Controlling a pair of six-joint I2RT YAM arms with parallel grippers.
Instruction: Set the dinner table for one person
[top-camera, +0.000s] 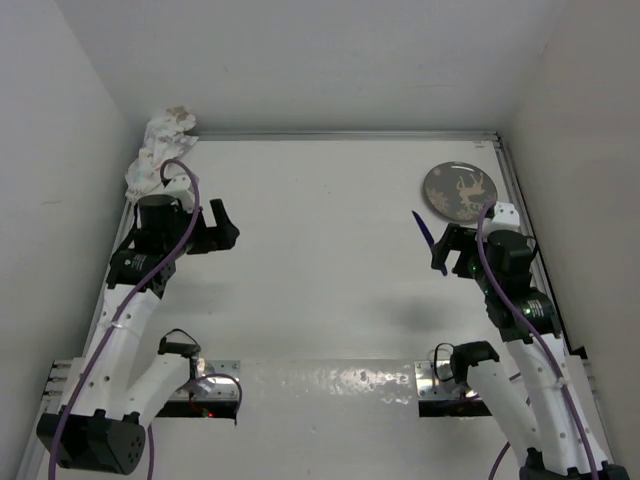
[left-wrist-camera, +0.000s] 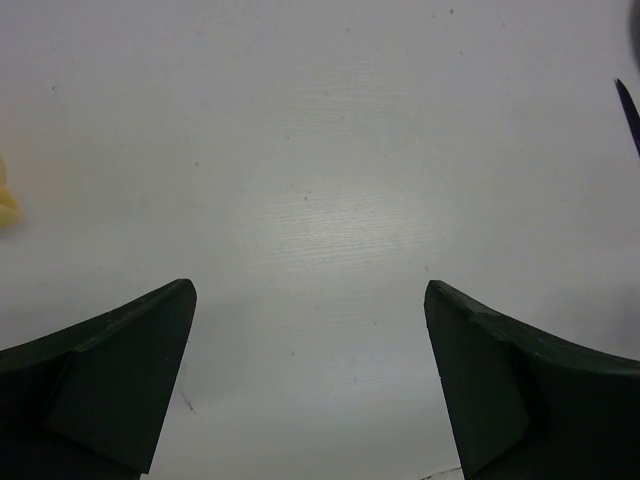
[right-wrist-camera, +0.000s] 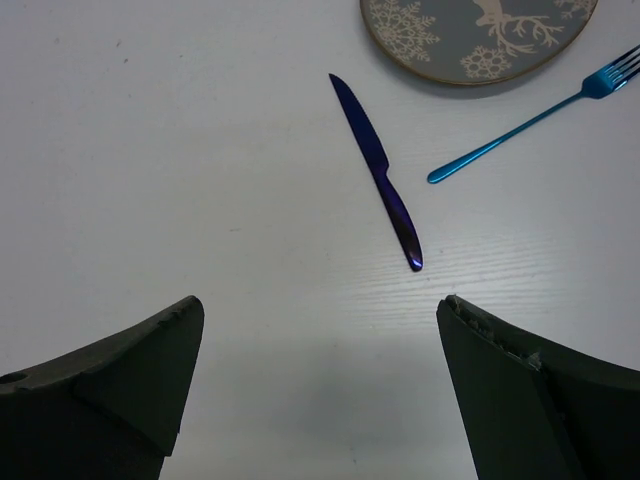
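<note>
Dinner table (top-camera: 320, 200) spreads beneath both; left jaws apart, right jaws apart, knife (right-wrist-camera: 378, 172) ahead; yellowish bit (left-wrist-camera: 6, 200), maybe cloth.

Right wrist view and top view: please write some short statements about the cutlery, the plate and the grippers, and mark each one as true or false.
1. The knife lies on the plate. False: it lies on the dinner table, apart from the plate.
2. The right gripper is open and holds nothing. True.
3. The left gripper holds the fork. False: that gripper is open and empty, and the fork lies on the table.
4. A crumpled cloth sits at the far left corner. True.
</note>
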